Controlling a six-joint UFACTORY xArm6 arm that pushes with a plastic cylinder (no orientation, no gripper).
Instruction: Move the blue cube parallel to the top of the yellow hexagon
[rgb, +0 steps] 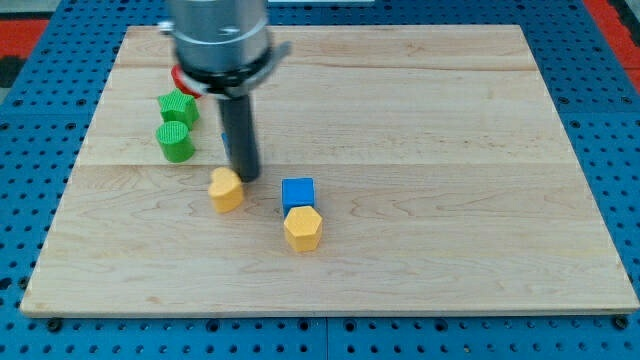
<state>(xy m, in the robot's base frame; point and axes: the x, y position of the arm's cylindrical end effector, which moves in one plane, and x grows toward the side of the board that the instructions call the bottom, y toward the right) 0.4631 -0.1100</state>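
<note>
Blue cube (297, 192) sits square-on, touching yellow hexagon's (302, 228) top edge.

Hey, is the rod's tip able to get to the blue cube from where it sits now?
Probably yes. My tip stands just above-right of the yellow block, to the left of the blue cube. The board between tip and cube looks bare; the yellow hexagon sits below the cube.
</note>
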